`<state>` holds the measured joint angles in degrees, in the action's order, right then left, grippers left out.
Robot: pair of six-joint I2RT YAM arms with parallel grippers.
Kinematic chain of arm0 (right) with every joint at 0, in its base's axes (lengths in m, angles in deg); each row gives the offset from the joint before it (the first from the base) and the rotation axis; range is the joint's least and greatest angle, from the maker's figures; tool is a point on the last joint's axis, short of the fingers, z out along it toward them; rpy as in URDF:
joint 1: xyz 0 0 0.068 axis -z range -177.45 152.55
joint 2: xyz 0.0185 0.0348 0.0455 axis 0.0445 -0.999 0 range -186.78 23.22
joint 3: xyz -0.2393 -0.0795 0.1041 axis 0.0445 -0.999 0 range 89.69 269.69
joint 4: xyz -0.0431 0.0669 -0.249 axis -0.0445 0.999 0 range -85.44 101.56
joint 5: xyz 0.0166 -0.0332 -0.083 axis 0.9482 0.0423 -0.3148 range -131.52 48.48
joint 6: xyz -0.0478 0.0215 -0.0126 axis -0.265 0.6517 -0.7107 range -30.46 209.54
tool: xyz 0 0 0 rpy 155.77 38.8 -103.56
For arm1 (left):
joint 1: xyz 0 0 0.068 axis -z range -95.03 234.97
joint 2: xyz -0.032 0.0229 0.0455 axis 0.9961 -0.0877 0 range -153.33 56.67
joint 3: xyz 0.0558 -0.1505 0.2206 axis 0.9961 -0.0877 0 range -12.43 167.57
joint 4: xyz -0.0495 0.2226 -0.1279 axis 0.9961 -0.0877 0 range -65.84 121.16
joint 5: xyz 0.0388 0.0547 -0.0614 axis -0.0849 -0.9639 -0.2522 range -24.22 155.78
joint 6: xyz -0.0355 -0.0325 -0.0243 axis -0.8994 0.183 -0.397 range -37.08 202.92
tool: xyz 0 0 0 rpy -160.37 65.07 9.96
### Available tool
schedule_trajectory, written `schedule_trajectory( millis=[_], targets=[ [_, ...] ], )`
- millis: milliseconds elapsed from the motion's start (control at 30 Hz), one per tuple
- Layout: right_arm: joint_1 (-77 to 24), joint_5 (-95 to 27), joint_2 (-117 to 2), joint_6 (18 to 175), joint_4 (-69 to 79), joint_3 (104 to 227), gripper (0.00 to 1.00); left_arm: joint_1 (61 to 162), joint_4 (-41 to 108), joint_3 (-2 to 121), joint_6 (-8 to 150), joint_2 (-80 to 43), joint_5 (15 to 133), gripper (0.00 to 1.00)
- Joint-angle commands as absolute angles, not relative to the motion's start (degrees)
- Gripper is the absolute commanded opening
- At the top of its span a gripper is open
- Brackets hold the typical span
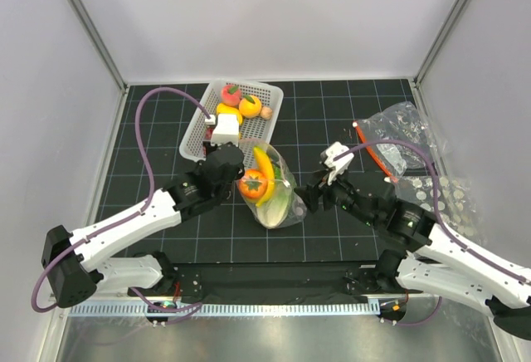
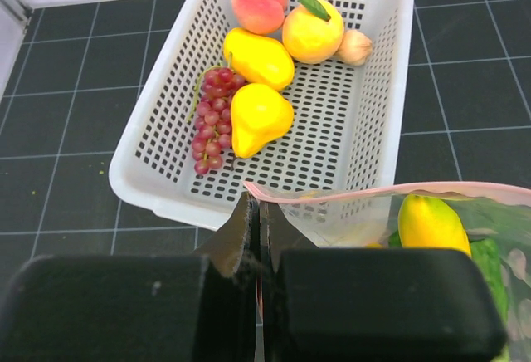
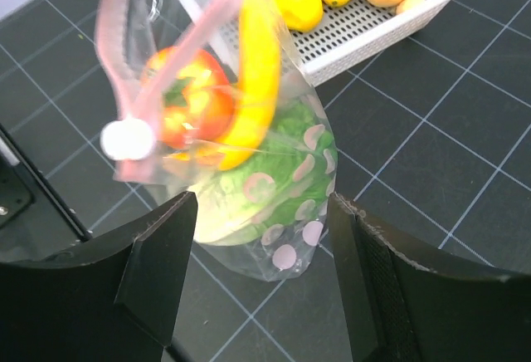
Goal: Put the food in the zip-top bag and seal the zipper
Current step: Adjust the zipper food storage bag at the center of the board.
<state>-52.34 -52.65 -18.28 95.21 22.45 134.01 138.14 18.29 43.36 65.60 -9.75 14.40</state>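
Observation:
The dotted zip-top bag stands mid-table holding a banana, an orange-red fruit and a green cabbage. My left gripper is shut on the left end of the bag's pink zipper, holding the mouth up. My right gripper is open, its fingers apart on either side of the bag's lower corner without touching it. A white slider sits on the zipper strip. More food lies in the basket: a peach, yellow fruits and grapes.
The white mesh basket stands just behind the bag, close to my left gripper. A dotted clear bag with an orange-red strip lies at the right, behind my right gripper. Enclosure walls border the black gridded mat.

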Motion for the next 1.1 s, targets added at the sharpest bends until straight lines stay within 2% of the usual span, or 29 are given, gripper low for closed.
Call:
schedule_trajectory(
  millis=[0, 200, 367, 600, 667, 700, 733, 767, 800, 933, 1067],
  targets=[
    [-52.12, -51.54, -18.01, 91.48, 10.56, 129.88, 0.70, 137.97, 18.85, 44.70, 65.61, -9.34, 10.23, 0.02],
    [-52.12, -44.69, -16.77, 89.80, 2.37, 125.91, 0.61, 137.97, 19.47, 44.43, 65.87, -9.60, 11.46, 0.02],
    [-52.29, -38.19, -17.21, 87.43, -0.44, 124.76, 0.60, 138.05, 19.47, 44.43, 65.87, -9.60, 12.25, 0.02],
    [-53.17, -37.03, -18.09, 86.64, -4.22, 123.53, 0.59, 137.97, 19.38, 44.43, 65.52, -9.69, 13.57, 0.02],
    [-53.52, -39.05, -18.79, 86.73, -4.49, 123.71, 0.54, 137.97, 19.38, 44.52, 65.52, -9.60, 13.66, 0.02],
    [-53.61, -40.19, -19.05, 86.81, -4.58, 123.97, 0.47, 137.97, 19.38, 44.52, 65.43, -9.60, 13.75, 0.02],
    [-53.61, -40.37, -19.32, 87.07, -5.01, 123.97, 0.37, 138.05, 19.21, 44.43, 65.52, -9.43, 13.83, 0.02],
    [-53.61, -40.29, -19.23, 87.51, -5.37, 124.06, 0.07, 137.97, 19.20, 44.52, 65.52, -9.34, 14.01, 0.02],
    [-53.61, -39.33, -19.32, 88.39, -5.63, 124.15, 0.01, 137.97, 19.20, 44.43, 65.70, -9.16, 14.62, 0.03],
    [-53.61, -43.08, -18.62, 91.73, -0.12, 126.95, 0.01, 138.05, 18.94, 44.35, 66.31, -7.94, 14.72, 0.08],
    [-53.61, -50.12, -17.39, 95.42, 14.73, 135.11, 0.01, 138.05, 18.50, 44.08, 65.52, -7.32, 11.12, 0.09]
  ],
)
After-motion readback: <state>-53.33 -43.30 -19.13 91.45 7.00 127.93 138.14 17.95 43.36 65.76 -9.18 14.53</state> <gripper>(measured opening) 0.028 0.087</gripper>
